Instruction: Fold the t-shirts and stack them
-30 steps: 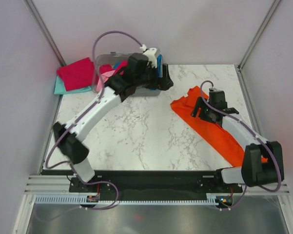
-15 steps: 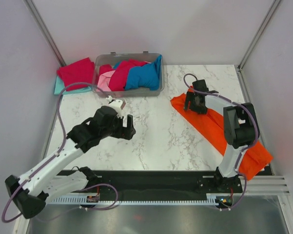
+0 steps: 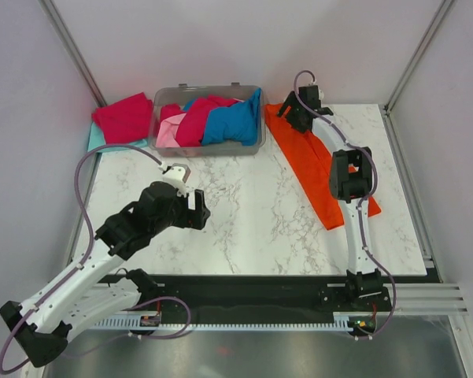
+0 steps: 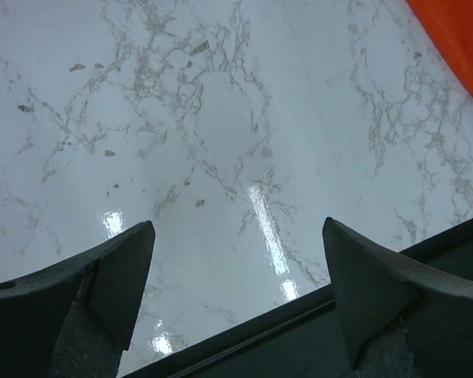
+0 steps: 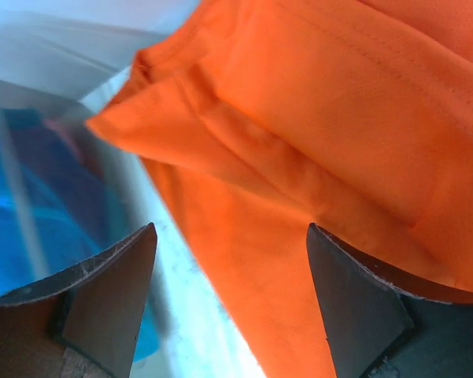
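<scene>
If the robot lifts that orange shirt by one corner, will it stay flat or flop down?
Probably flop: the orange shirt lies in soft creases and rolled folds in the right wrist view. It looks thin, so likely light. Pushed, it would probably bunch up rather than slide, since it lies long and loose on the table.

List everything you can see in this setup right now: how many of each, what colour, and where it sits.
table: one, white marble, under everything
bin: one, clear grey, far middle
blue shirt: one, blue, in the bin, right side
crimson shirt: one, crimson, in the bin, middle
pink shirt: one, pink, in the bin, left side
red shirt: one, red, left of the bin, on the teal one
teal shirt: one, teal, under it
orange shirt: one, orange, stretched out right of the bin
left gripper: one, black, open above bare table
right gripper: one, black, open over the orange shirt's far end
</scene>
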### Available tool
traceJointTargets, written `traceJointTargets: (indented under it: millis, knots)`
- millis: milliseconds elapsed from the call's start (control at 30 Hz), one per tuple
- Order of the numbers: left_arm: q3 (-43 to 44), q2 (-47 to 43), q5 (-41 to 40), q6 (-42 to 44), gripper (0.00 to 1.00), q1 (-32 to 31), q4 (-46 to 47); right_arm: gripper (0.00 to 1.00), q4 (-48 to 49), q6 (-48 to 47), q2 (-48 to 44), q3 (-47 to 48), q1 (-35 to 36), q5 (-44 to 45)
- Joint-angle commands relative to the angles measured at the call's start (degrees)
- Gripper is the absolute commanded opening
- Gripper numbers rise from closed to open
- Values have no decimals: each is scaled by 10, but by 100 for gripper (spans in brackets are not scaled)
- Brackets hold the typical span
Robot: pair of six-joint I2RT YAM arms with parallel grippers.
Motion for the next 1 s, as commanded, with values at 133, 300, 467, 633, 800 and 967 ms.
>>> traceJointTargets:
  millis: [133, 300, 467, 633, 800, 967]
  knots:
    - [1, 64, 44, 9, 94, 1, 25, 89, -7, -6, -212, -106, -15, 10]
    - [-6, 169, 156, -89, 90, -30, 163, 92, -60, -71, -406, -256, -62, 50]
    - [35, 369, 212, -172, 90, -78, 317, 95, -116, -115, -609, -393, -97, 94]
    - [145, 556, 275, -231, 88, -126, 423, 98, -156, -125, -756, -501, -102, 91]
    - [290, 730, 300, -297, 87, -151, 459, 98, -189, -123, -866, -562, -102, 51]
    - [405, 837, 311, -342, 84, -173, 434, 98, -226, -135, -943, -588, -102, 59]
